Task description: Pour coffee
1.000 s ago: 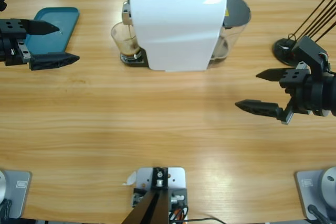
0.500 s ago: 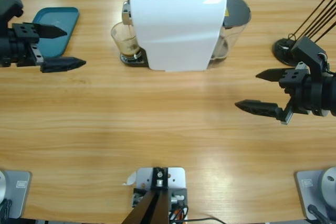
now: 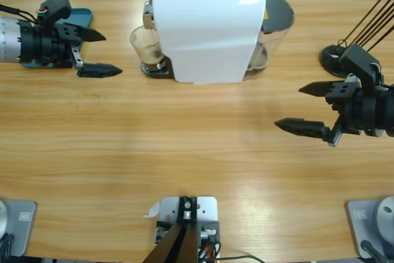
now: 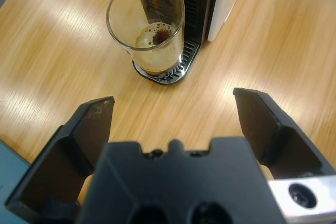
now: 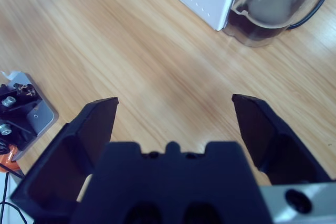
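So the coffee (image 4: 156,38) is only partway: a thin dark stream is running into the glass (image 4: 148,30) under the white machine (image 3: 206,29), with just a shallow foamy layer at the bottom (most of the glass is empty). Left gripper (image 3: 98,52) sits just left of the glass, jaws spread wide, nothing in them, glass dead ahead. Right gripper (image 3: 314,108) hangs well off to the right over bare desk (image 3: 184,146), jaws also spread.
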Robot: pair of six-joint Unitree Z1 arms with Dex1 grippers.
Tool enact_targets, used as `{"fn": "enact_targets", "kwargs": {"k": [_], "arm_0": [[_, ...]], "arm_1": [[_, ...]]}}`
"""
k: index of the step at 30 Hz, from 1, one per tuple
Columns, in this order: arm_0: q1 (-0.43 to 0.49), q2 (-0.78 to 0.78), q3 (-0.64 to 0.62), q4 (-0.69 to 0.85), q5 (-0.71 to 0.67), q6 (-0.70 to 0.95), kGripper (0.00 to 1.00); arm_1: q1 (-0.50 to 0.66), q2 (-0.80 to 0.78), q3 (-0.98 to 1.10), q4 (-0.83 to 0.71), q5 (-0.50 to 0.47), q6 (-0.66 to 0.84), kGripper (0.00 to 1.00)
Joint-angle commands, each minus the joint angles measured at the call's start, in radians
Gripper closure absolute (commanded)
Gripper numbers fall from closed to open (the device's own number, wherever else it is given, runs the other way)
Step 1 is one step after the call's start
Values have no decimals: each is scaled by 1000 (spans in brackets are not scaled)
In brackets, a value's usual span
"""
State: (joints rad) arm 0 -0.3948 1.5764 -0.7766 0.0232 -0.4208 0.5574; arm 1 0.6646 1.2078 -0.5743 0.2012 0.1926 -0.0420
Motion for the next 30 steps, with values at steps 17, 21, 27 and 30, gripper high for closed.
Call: {"fn": "enact_targets", "kwargs": {"k": [17,21,27,30], "arm_0": [[48,165,-35,-145,-140,19,9],[48,212,-52,-153,-168,38,9],[48,255,-52,-219,-161,39,9],[48,272,-56,-251,-158,38,9]], "arm_1": [[12,58,19,-14,18,4,0],[12,68,16,-14,18,4,0],[12,67,16,-14,18,4,0],[12,67,16,-14,19,4,0]]}}
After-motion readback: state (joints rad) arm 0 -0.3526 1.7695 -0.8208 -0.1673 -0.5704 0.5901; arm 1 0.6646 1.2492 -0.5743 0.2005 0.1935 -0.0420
